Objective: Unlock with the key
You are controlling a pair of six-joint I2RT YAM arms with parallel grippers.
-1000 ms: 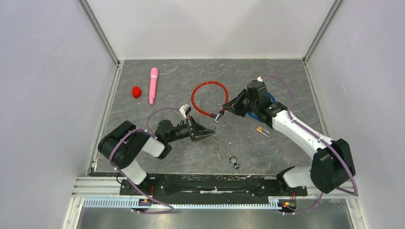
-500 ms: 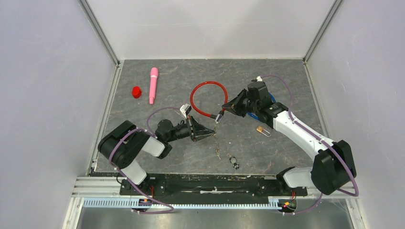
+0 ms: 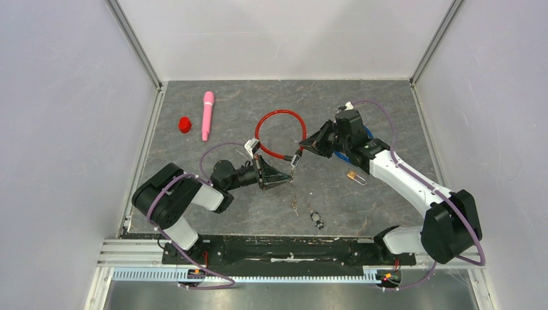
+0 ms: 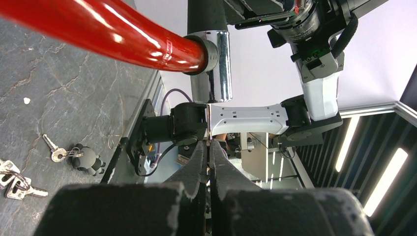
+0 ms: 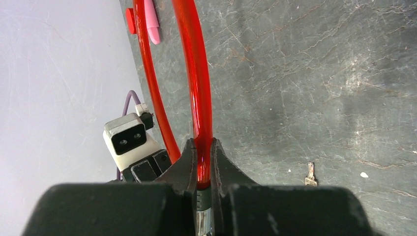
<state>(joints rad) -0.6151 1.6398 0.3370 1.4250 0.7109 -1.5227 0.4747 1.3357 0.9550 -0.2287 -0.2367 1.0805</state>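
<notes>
Right gripper (image 5: 201, 164) clamped on the red cable (image 5: 195, 73) of the lock, right behind the chrome barrel (image 4: 211, 69), holding that end up off the table (image 3: 271, 97). Left gripper (image 4: 210, 150) has its jaws pressed together, tips aimed at the barrel's lower end and near it. A thin bright sliver between the tips could be a key blade but is too small to confirm (so cannot tell if a key is actually in hand). Keyhole not visible in any view.

Loose keys (image 4: 53, 152) with a black charm (image 4: 86, 158) lie flat on the table toward the near edge, between the two arms, well apart from the lock. A second bunch (image 4: 14, 182) lies near them. Pink pen (image 3: 207, 115) and red cap (image 3: 185, 124) at far left, not involved.

Judged step: lining up for insertion, nothing turned yet, lock looks closed.

Risks from here:
- cable is springy and gripped on the hose, not the barrel, so any push from the left arm may swing or twist the barrel away and the tip would skate off the chrome
- small angle error between tips and keyway would jam or bend a thin blade
- a flat key pinched by narrow pads can pivot or slip out under load
- if nothing is held, the closed fingers just shove the barrel
- both wrists crowd one spot, so a finger-to-finger bump is possible
</notes>
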